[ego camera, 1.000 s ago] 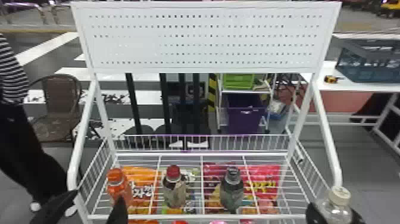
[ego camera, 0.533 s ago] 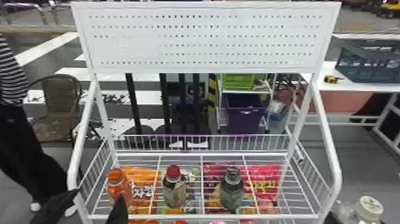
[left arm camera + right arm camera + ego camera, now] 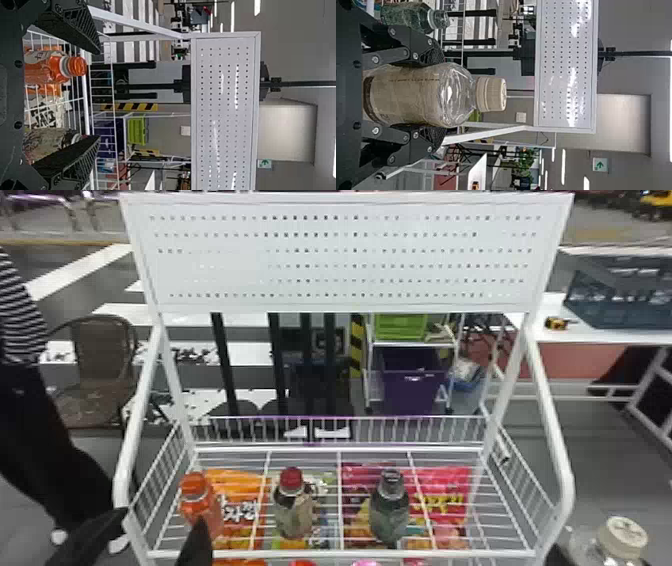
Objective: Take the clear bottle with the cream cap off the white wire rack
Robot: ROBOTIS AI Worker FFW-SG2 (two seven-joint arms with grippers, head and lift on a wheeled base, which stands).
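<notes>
The clear bottle with the cream cap [image 3: 622, 537] is at the head view's bottom right corner, outside the right side of the white wire rack [image 3: 561, 477]. Part of my right gripper [image 3: 565, 554] shows beside it. In the right wrist view my right gripper [image 3: 435, 95] is shut on the clear bottle [image 3: 419, 95], one finger on each side of its body, cap free. My left gripper [image 3: 150, 540] is at the rack's front left, near the orange bottle. Its fingers stand apart in the left wrist view, and the left gripper [image 3: 99, 95] holds nothing.
On the rack stand an orange bottle [image 3: 200, 502], a red-capped bottle [image 3: 294, 505] and a dark-capped bottle [image 3: 390, 507], with snack bags below. A perforated white panel [image 3: 345, 255] rises behind. A person stands at the left.
The clear bottle, held in my right gripper, has moved rightward and slightly up, away from the rack's front right corner. My left arm has stayed where it was.
</notes>
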